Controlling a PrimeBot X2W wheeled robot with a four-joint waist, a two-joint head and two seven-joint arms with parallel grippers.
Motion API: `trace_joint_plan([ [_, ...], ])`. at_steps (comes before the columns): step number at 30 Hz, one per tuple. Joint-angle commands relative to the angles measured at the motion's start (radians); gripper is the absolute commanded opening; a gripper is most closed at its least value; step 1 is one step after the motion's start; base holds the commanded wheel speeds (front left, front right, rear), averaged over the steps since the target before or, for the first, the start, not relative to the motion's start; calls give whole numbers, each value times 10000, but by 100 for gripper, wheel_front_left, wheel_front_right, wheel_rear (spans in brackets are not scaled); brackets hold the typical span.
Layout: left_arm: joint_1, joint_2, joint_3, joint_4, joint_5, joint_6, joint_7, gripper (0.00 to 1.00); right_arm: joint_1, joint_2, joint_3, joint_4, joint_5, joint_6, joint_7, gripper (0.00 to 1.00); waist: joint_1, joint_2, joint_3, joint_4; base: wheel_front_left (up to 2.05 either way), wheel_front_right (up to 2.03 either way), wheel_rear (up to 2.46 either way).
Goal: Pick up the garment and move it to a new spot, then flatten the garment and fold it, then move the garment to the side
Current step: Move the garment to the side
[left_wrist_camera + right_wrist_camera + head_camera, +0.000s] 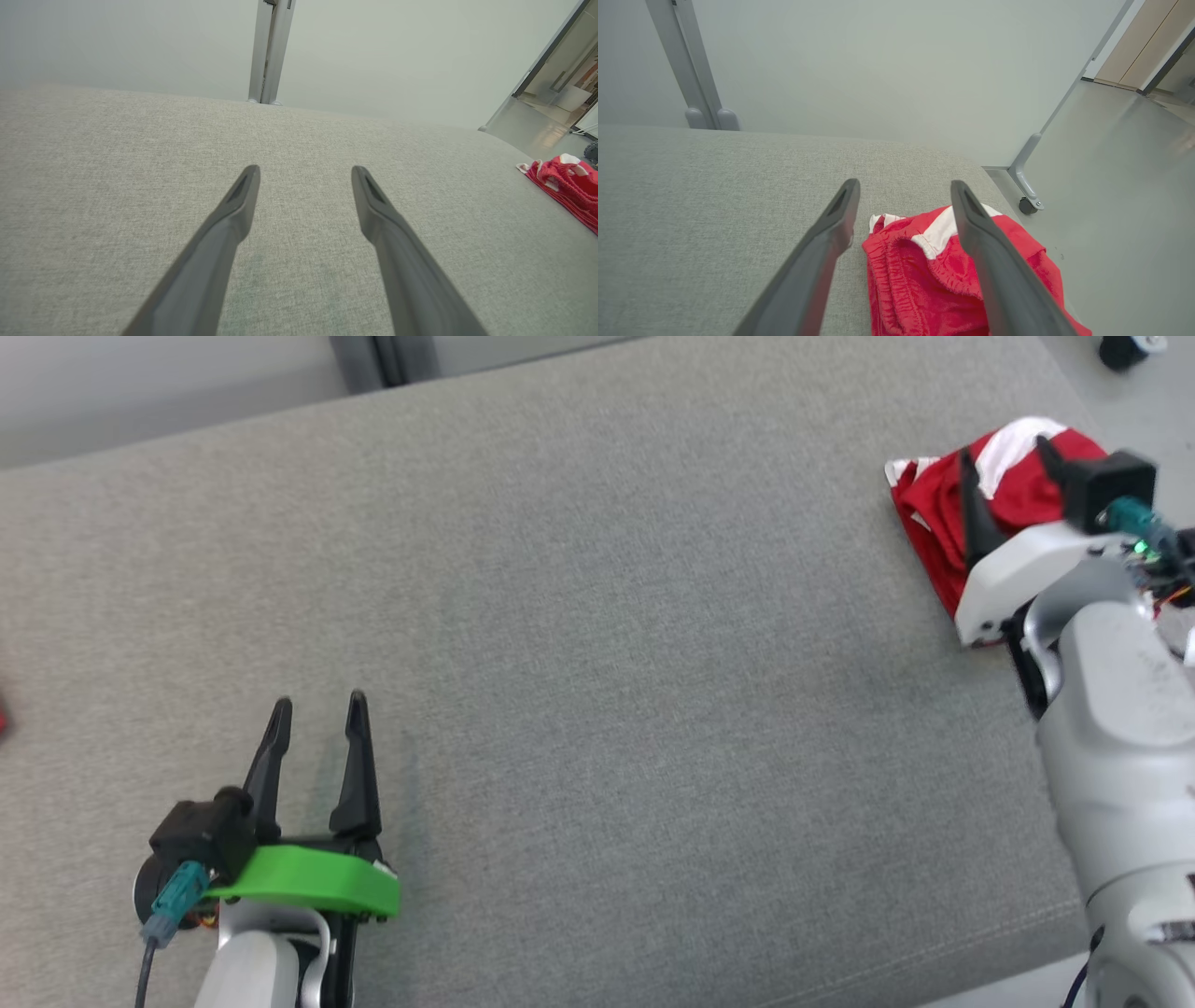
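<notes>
The garment (934, 504) is red with white stripes and lies bunched at the far right end of the grey cushioned surface (597, 616). My right gripper (1005, 450) hovers just above it, open, with nothing between its fingers; in the right wrist view the garment (924, 280) lies under and between the spread fingers of the right gripper (905, 184). My left gripper (320, 700) is open and empty at the lower left, far from the cloth. From the left wrist view, the left gripper (304, 169) points across bare cushion, and the garment (565, 182) shows at the right edge.
The cushion's right edge (999, 191) drops to a shiny floor just beyond the garment. A partition foot with a caster (1024, 205) stands there. A metal post (271, 51) rises behind the surface. A small red object (3, 714) sits at the far left edge.
</notes>
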Motion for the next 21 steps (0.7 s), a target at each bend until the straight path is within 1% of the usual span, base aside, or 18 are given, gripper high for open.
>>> trace_joint_plan([
  [1,274,-48,116,104,-58,-45,-3,100,472,89,98,-297,156,-15,-37,100,0,-1,-882,583,0,0,0],
  [5,727,-97,370,295,-47,-45,-1,100,1552,471,429,-1181,501,-15,-38,100,0,-1,-1427,977,0,0,0],
  [10,1367,-153,548,413,-129,-46,-1,100,2850,760,871,-2189,911,-15,-39,100,0,-1,-1935,1429,0,0,0],
  [15,1913,-180,571,429,-69,-46,-3,100,4115,861,1054,-3099,1346,-15,-40,100,0,-1,-2338,1751,0,0,0],
  [18,2192,-191,497,406,-34,-47,-1,100,4961,875,1300,-3636,2041,-15,-40,100,0,-1,-2584,1896,0,0,0],
  [21,2385,-194,413,289,-128,-18,-3,100,5736,870,1459,-4122,2499,-15,-39,100,0,-1,-2722,1935,0,0,0],
])
